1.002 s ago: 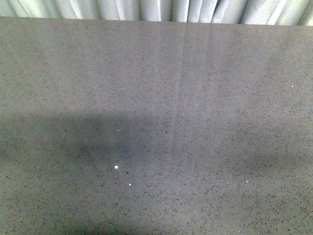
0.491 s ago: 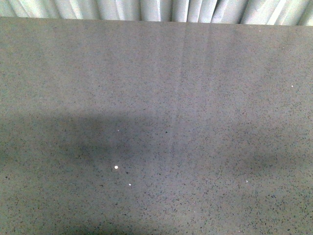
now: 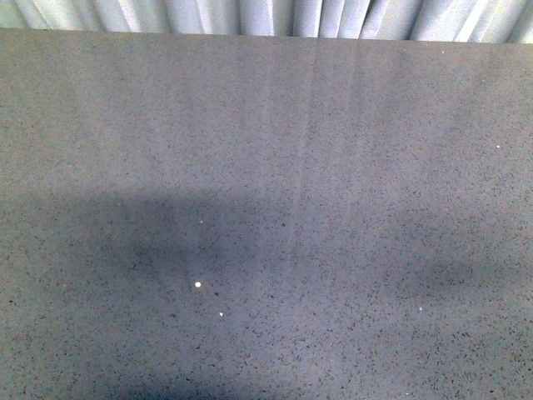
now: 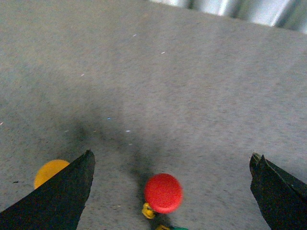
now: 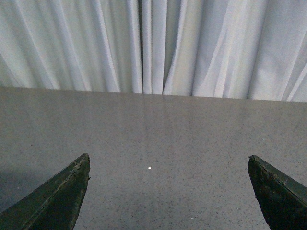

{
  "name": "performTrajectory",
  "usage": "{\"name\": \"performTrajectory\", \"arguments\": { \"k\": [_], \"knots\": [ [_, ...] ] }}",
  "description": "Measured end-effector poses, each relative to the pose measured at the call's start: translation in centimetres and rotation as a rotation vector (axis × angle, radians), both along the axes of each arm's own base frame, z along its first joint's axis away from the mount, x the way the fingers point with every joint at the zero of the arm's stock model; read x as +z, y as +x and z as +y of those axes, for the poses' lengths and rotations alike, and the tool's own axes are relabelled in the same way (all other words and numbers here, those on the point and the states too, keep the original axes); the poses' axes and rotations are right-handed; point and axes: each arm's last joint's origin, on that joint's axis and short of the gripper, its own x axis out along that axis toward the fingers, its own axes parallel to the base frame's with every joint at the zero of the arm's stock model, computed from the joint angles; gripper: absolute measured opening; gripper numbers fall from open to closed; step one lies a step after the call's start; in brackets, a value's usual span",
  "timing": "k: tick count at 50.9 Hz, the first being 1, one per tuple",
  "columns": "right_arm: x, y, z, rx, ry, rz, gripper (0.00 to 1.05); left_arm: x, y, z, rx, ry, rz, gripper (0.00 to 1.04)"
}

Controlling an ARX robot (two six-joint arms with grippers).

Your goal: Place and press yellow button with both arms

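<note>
In the left wrist view the yellow button (image 4: 48,171) shows as an orange-yellow round cap on the grey table, half hidden behind one black finger. My left gripper (image 4: 171,160) hangs open above the table, its fingers wide apart, with a red-capped button (image 4: 163,192) standing between them, untouched. My right gripper (image 5: 169,163) is open too, over bare grey table, with nothing between its fingers. The front view shows only the table (image 3: 266,208) and no arm or button.
A bit of green cap (image 4: 175,228) peeks in just beside the red button. A pale pleated curtain (image 5: 153,45) hangs behind the table's far edge (image 5: 153,95). Dark arm shadows lie on the table (image 3: 166,242) in the front view.
The shadows on the table in the front view look the same as before. My left gripper has moved sideways, come lower and turned.
</note>
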Motion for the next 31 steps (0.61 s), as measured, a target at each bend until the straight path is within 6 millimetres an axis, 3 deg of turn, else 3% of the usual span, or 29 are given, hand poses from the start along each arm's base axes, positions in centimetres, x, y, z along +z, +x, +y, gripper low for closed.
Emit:
{"name": "performTrajectory", "arguments": {
  "k": [14, 31],
  "knots": [
    [0.0, 0.0, 0.0, 0.0, 0.0, 0.0, 0.96, -4.0, 2.0, 5.5, 0.127, 0.014, 0.113, 0.96],
    [0.0, 0.0, 0.0, 0.0, 0.0, 0.0, 0.96, -6.2, 2.5, 6.8, 0.17, 0.0, 0.172, 0.96]
  ]
}}
